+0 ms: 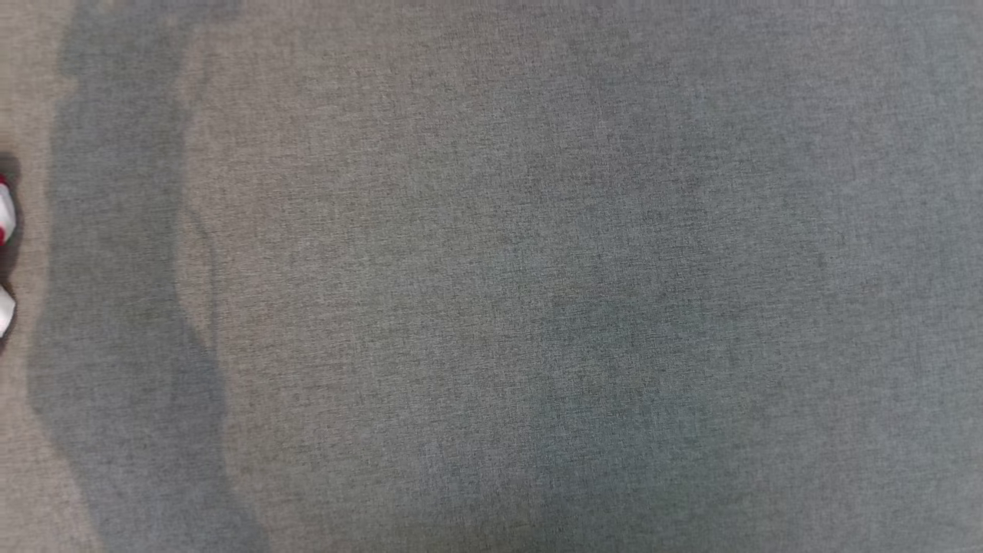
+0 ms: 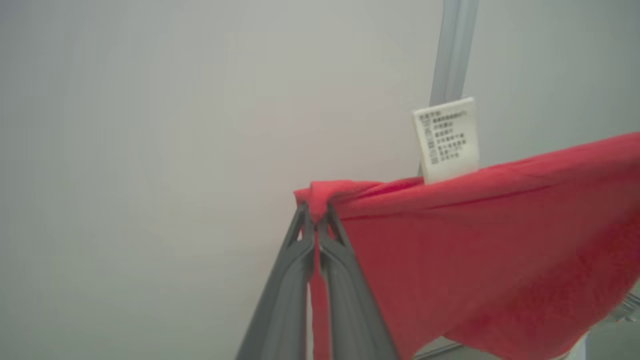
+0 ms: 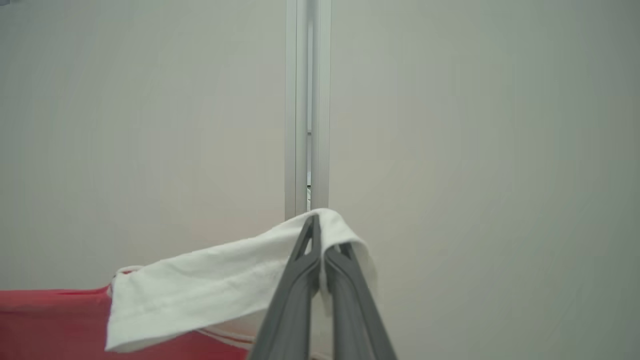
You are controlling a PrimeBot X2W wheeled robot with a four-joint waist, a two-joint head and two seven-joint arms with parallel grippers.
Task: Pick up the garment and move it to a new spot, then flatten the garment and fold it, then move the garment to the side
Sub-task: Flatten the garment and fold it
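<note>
- Presently, the left gripper (image 2: pixel 316 215) has its jaws pressed together on a bunched corner of the red garment (image 2: pixel 475 240). No gap shows between the dark fingers in the left wrist view.
- A white care label (image 2: pixel 446 140) stands up from the top edge just beside that pinch. From the corner the cloth runs away taut and hangs below in a loose sheet.
- The right gripper (image 3: pixel 322 240) is likewise closed, its jaws nipping a white edge (image 3: pixel 210 285) of the same piece, which drapes over the fingertips. Red cloth lies beyond it in the right wrist view.
- The garment therefore hangs in the air between the two arms, in front of a pale wall (image 3: pixel 475 150) and a metal post (image 3: pixel 307 100), and is not laid down.
- The grey cloth surface (image 1: pixel 491 276) in the head view appears to be the landing place. A small white-and-red shape (image 1: pixel 4 215) at its left edge is too cropped to identify.
- Judged step: carrying the piece to its new spot, ahead of flattening.
- To do it well, hold both pinches level and well apart so the top edge stays straight.
- Let the hanging hem touch down first, then draw both arms back together so the cloth unrolls flat.
- Risk: the right-hand hold is shallow, so a sharp tug could slip it.
</note>
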